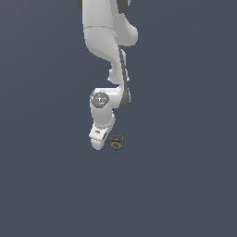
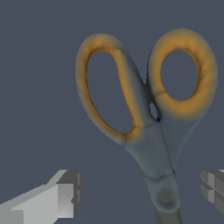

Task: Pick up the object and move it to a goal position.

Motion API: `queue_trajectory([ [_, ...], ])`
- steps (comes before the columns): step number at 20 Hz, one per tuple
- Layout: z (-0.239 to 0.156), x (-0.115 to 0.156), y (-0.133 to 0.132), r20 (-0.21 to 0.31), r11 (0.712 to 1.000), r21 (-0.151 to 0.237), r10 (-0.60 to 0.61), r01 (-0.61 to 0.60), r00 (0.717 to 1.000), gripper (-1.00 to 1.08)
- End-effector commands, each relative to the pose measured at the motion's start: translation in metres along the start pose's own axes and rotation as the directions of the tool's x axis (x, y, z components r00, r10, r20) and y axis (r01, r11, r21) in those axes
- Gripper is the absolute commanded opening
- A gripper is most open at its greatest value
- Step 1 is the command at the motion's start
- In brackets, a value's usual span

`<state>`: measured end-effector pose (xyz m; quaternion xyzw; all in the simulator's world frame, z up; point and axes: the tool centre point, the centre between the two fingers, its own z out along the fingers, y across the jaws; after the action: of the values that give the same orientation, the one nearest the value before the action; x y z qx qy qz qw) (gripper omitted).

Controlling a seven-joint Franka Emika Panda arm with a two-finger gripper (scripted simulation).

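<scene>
On the table [image 1: 185, 185], the arm [image 1: 106, 41] reaches down with its hand [image 1: 98, 141] low, just beside the scissors [image 1: 116, 142]. The wrist view shows the hand spread, one finger on each side of the scissors near the pivot [image 2: 166, 197], neither touching. The scissors lie flat. Risk: closing off-centre on such a thin, flat item may push it sideways or let it slip out.

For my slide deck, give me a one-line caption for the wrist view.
Close-up of orange-handled scissors lying between the open tool's two fingertips, pivot nearest the camera.
</scene>
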<state>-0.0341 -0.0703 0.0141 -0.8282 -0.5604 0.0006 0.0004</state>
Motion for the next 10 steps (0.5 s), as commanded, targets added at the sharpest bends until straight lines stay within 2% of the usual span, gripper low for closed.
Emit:
queue_trajectory([
  [1, 0.0052, 0.0002, 0.0008, 0.0, 1.0, -0.001, 0.0, 0.0, 1.0, 1.0],
  [3, 0.0062, 0.0003, 0.001, 0.0, 1.0, -0.001, 0.0, 0.0, 1.0, 1.0],
  [4, 0.0062, 0.0003, 0.001, 0.0, 1.0, -0.001, 0.0, 0.0, 1.0, -1.0],
  [10, 0.0062, 0.0003, 0.001, 0.0, 1.0, -0.001, 0.0, 0.0, 1.0, -1.0],
])
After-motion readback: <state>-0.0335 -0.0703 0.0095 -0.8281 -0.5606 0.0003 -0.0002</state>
